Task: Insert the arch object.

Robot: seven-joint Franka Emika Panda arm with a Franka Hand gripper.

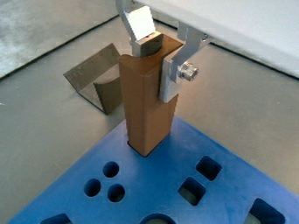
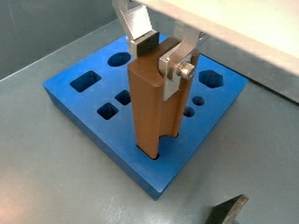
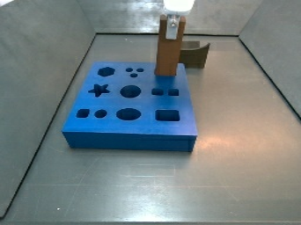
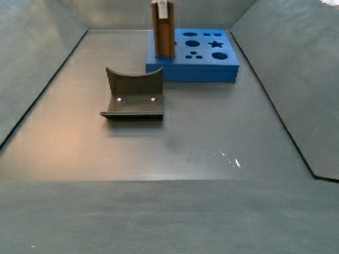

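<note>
Writing: I can read no brand, label or lettering on any surface in any view.
My gripper (image 1: 158, 48): it sits over the top of the arch object (image 1: 149, 105), one silver finger (image 1: 140, 22) on one side of the top end and the other finger, with its screw, on the opposite side. The jaws stand about as wide as the bar. In both wrist views the plates look pressed to its sides, but I cannot tell for sure that they clamp it.
Arch object: upright, its lower end in a hole at a corner of the blue board (image 2: 82, 109). In a side view it stands at the board's 1 o'clock corner (image 3: 170, 53); in a side view it rises at the board's 9 o'clock edge (image 4: 163, 30).
Board: lies flat on the grey floor, with round, square, hexagon and star holes in its top face.
Fixture (image 4: 133, 96): stands on the floor apart from the board, at 7 o'clock of it in that side view.
Hidden: the bar's foot is out of sight inside the hole, so its depth is unclear. My gripper's body is cut off by the frame edge in every view. The fixture is partly behind the bar in a side view (image 3: 196, 54).
</note>
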